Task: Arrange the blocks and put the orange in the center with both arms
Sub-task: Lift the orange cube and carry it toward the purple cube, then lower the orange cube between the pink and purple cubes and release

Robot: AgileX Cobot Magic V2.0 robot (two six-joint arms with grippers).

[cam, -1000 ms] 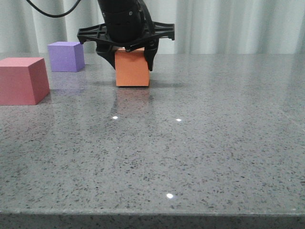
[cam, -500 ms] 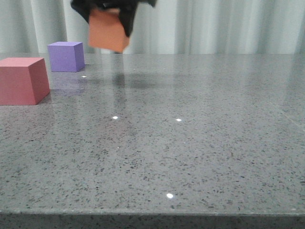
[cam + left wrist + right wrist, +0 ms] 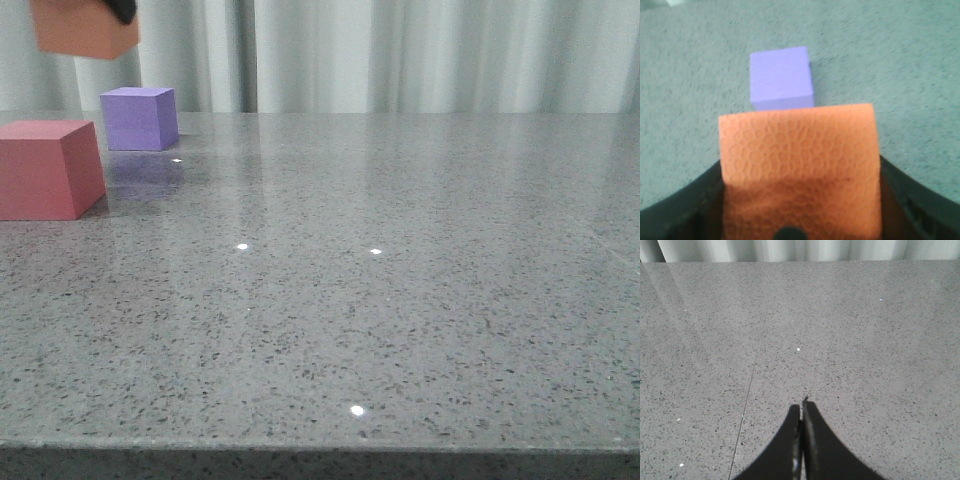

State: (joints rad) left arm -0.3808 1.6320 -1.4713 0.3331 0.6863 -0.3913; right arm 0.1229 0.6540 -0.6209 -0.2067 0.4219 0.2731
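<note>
My left gripper (image 3: pixel 799 200) is shut on the orange cube (image 3: pixel 799 165) and holds it high in the air. In the front view the orange cube (image 3: pixel 85 28) hangs at the top left, above the purple cube (image 3: pixel 139 118), with only a black fingertip (image 3: pixel 122 10) showing. The left wrist view shows the purple cube (image 3: pixel 781 78) on the table just beyond the held orange one. The red-pink cube (image 3: pixel 48 168) rests on the table at the left, nearer than the purple one. My right gripper (image 3: pixel 802 407) is shut and empty over bare table.
A grey speckled stone table (image 3: pixel 380 280) runs to a front edge (image 3: pixel 320 445) in the front view. Pale curtains (image 3: pixel 430 55) hang behind it. A thin seam (image 3: pixel 752 375) crosses the table in the right wrist view.
My left gripper has lifted the orange cube off the table's middle and carried it up and to the left, above the purple cube. The purple and red-pink cubes have not moved.
</note>
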